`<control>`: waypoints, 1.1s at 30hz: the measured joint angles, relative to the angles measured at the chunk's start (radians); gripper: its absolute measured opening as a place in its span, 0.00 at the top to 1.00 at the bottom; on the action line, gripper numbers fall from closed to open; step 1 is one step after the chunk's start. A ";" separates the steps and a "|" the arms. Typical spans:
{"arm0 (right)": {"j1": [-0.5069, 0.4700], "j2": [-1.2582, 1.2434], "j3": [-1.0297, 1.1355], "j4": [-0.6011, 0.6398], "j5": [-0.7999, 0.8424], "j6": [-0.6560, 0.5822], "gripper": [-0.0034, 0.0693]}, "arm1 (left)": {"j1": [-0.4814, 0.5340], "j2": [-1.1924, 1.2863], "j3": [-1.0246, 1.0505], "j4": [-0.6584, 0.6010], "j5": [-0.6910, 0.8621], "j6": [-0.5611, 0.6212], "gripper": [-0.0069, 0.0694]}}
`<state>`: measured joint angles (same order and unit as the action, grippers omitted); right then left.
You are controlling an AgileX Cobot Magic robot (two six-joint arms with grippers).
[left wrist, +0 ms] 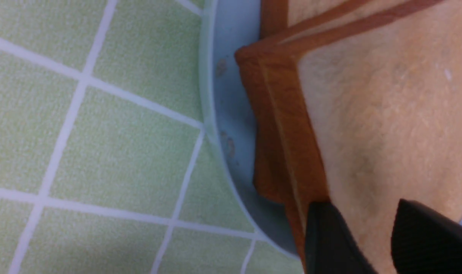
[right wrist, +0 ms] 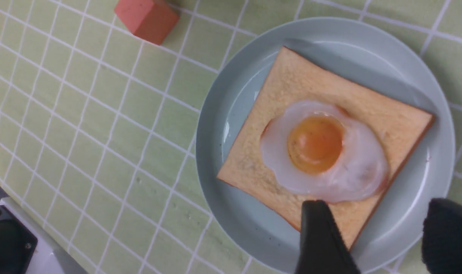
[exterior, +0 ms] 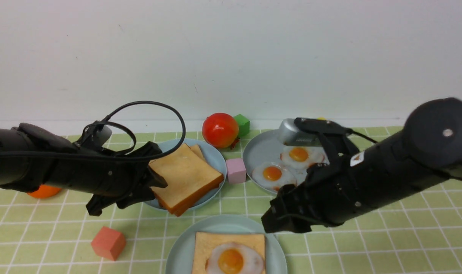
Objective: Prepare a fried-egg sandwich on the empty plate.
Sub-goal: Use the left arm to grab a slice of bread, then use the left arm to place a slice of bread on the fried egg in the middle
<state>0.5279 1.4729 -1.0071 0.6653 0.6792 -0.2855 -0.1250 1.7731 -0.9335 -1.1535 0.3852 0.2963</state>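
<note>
The empty plate (exterior: 181,243) at the front centre now carries one toasted bread slice (exterior: 211,241) with a fried egg (exterior: 231,260) lying on top, also plain in the right wrist view as the egg (right wrist: 322,148) on the slice (right wrist: 291,83). My right gripper (exterior: 276,213) hovers open over that plate's right rim (right wrist: 436,160), with nothing between its fingers. To the left, my left gripper (exterior: 156,167) is closing on the left edge of the top bread slice (exterior: 189,171) of a stack. That slice (left wrist: 387,114) still lies on the stack.
The bread stack rests on a blue plate (exterior: 211,152). A greyer plate (exterior: 257,152) at the back right holds two fried eggs (exterior: 272,174). A tomato (exterior: 220,129), green cube (exterior: 241,124), pink cube (exterior: 235,170), red cube (exterior: 108,242) and an orange (exterior: 44,191) lie around.
</note>
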 joint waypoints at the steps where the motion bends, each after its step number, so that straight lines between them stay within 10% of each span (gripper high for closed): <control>1: 0.000 -0.034 0.000 -0.009 0.003 0.006 0.50 | 0.000 0.005 0.000 -0.007 -0.004 0.001 0.63; 9: 0.000 -0.339 0.000 -0.028 0.018 0.019 0.70 | 0.003 0.013 0.000 -0.012 0.010 0.005 0.91; 20: 0.000 -0.682 0.079 -0.347 0.096 0.039 0.73 | -0.027 -0.195 0.022 0.051 0.211 0.144 0.93; 33: 0.000 -1.178 0.586 -0.450 -0.238 0.086 0.71 | -0.245 -0.191 0.130 0.096 0.184 0.169 0.93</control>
<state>0.5279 0.2948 -0.4211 0.2158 0.4410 -0.1994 -0.3699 1.5818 -0.8040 -1.0576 0.5695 0.4656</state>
